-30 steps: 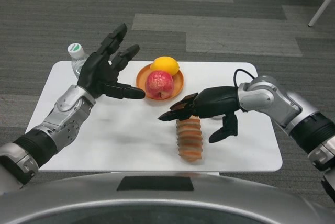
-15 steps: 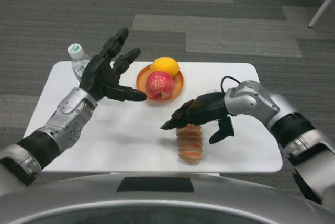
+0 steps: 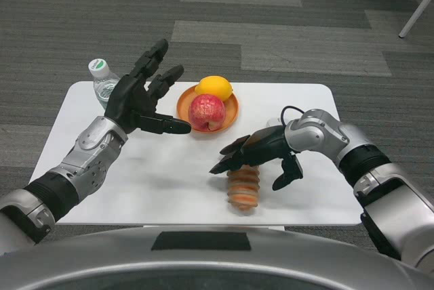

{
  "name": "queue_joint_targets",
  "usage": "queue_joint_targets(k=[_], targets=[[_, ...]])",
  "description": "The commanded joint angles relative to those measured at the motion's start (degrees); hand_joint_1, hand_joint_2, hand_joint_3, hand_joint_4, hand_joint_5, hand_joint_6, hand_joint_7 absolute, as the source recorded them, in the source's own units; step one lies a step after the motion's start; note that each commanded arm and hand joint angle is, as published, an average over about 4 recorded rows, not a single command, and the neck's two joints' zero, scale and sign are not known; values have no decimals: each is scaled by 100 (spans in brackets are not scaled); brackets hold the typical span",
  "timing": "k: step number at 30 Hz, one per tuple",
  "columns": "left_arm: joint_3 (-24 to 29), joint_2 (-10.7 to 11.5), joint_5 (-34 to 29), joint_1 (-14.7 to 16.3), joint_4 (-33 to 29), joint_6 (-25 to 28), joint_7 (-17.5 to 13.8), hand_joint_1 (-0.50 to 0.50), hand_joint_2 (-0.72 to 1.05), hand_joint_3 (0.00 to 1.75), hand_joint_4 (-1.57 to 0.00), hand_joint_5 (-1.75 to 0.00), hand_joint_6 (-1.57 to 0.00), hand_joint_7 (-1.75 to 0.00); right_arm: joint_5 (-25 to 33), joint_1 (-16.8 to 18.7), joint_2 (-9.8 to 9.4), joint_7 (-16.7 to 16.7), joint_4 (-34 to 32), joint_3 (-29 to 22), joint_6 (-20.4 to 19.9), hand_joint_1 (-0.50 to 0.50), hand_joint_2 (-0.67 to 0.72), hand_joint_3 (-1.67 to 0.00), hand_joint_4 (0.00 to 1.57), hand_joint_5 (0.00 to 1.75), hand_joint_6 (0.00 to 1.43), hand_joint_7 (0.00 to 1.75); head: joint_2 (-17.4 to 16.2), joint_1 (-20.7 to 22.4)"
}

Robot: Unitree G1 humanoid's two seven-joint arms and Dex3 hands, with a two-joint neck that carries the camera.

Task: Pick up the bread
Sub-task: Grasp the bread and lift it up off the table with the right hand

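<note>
The bread (image 3: pixel 244 188) is a ridged orange-brown loaf lying near the front edge of the white table (image 3: pixel 169 175), right of centre. My right hand (image 3: pixel 261 151) hovers over the loaf's far end, palm down with fingers spread, covering its top; the thumb hangs down on the loaf's right side. I cannot tell whether the fingers touch the bread. My left hand (image 3: pixel 142 97) is raised above the table's left half with fingers spread and nothing in it.
An orange plate (image 3: pixel 186 104) at the back centre holds a red apple (image 3: pixel 206 110) and a yellow lemon (image 3: pixel 214 87). A clear water bottle (image 3: pixel 102 78) with a white cap stands at the back left corner, behind my left hand.
My right hand has drawn back toward me and lowered over the bread's far end. The left hand has hardly shifted. The bread has shifted slightly, its near end a little to the left.
</note>
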Motion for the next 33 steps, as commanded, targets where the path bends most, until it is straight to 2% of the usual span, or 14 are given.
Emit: queue_joint_targets(k=[1, 4, 9, 12, 14, 21, 24, 26, 29, 31, 33], targets=[[-25, -6, -26, 29, 82, -33, -11, 50, 34, 7, 0, -41, 0, 0, -157, -53, 50, 37, 388, -88, 35, -42, 6, -147, 0, 0, 0, 0, 3, -19], [-25, -22, -33, 29, 106, -39, -16, 50, 34, 4, 0, -41, 0, 0, -218, -75, 133, 37, 648, -191, 35, -42, 9, -151, 0, 0, 0, 0, 4, 21], [-29, -52, -33, 29, 111, -39, -29, 50, 34, 9, 0, -41, 0, 0, -258, -84, 182, 15, 881, -288, 35, -46, 9, -151, 0, 10, 0, 0, 10, 0], [-25, -57, -33, 29, 120, -39, -29, 50, 34, 7, 0, -41, 0, 0, -256, -84, 208, 9, 968, -329, 35, -48, 9, -155, 0, 27, 0, 0, 10, 0], [-27, -57, -33, 29, 131, -39, -29, 50, 34, 9, 0, -41, 0, 0, -243, -84, 223, 4, 1017, -358, 37, -50, 9, -159, 0, 44, 0, 3, 12, -15], [-33, -66, -33, 29, 146, -39, -29, 50, 34, 7, 0, -41, 0, 0, -159, -84, 252, 2, 1173, -457, 77, -50, 9, -159, 0, 58, 0, 26, 11, -22], [-33, -79, -33, 29, 146, -44, -29, 50, 34, 9, 0, -41, 0, 0, -100, -84, 247, 2, 1258, -477, 83, -50, 9, -159, 0, 61, 0, 40, 8, -23], [-33, -88, -33, 29, 146, -48, -29, 50, 34, 4, 0, -41, 0, 0, -78, -84, 247, 2, 1338, -503, 83, -50, 9, -159, 0, 65, 0, 51, 7, -24], [-33, -92, -33, 29, 146, -48, -29, 50, 34, 4, 0, -41, 0, 0, -67, -84, 276, -18, 1421, -630, 85, -47, 9, -159, 0, 87, 0, 80, 0, -35], [-33, -92, -33, 29, 146, -48, -29, 50, 34, 4, 0, -41, 0, 0, -65, -84, 316, -39, 1467, -811, 81, -46, 9, -159, 0, 104, 0, 108, -7, -42], [-33, -94, -33, 29, 146, -48, -29, 50, 34, 2, 0, -41, 0, 0, -65, -84, 368, -59, 1491, -1050, 81, -46, 8, -159, 0, 114, 0, 133, -6, -40]])
